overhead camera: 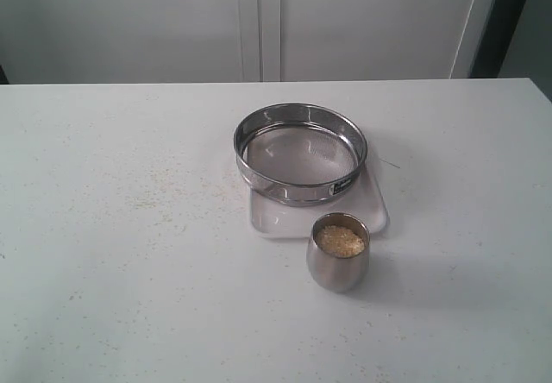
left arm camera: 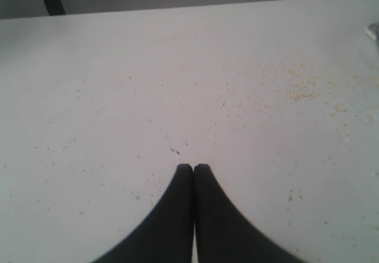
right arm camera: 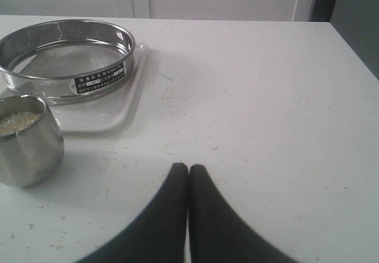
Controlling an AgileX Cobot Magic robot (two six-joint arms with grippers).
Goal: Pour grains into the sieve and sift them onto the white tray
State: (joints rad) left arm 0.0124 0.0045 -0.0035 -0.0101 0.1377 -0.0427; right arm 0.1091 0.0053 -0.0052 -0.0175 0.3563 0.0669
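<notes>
**Entry: both grippers closed and empty; grains in the cup**

From the exterior view I noted the sieve [overhead camera: 285, 195] a little past the centre of the table [overhead camera: 129, 271], towards 12 o'clock. It sat flat on the white tray [overhead camera: 280, 223]. The tray's rim showed beyond the sieve wall from about 4 to 7 o'clock. The mesh bottom was visible across the whole ring. A small dark label [overhead camera: 343, 185] was on the outer wall at roughly 4 o'clock.

The grains [overhead camera: 339, 240] were in a small rounded steel cup [overhead camera: 338, 269]. They were a pale yellowish-beige heap reaching close to the lip. The cup stood upright on the table at about 5 o'clock from the sieve, just beside the tray's near edge. I could not tell whether cup and tray touched.

Stray specks [overhead camera: 155, 180] lay on the table at about 9 o'clock from the sieve. More were scattered over the surface in both wrist views.

Left gripper [left arm camera: 193, 167]: fingers pressed together, nothing between them, over the bare speckled table.

Right gripper [right arm camera: 188, 167]: fingers likewise pressed together and empty, over the table. The cup, tray and sieve were in its camera's view, well apart from the fingertips.

Neither gripper appeared in the exterior view.
</notes>
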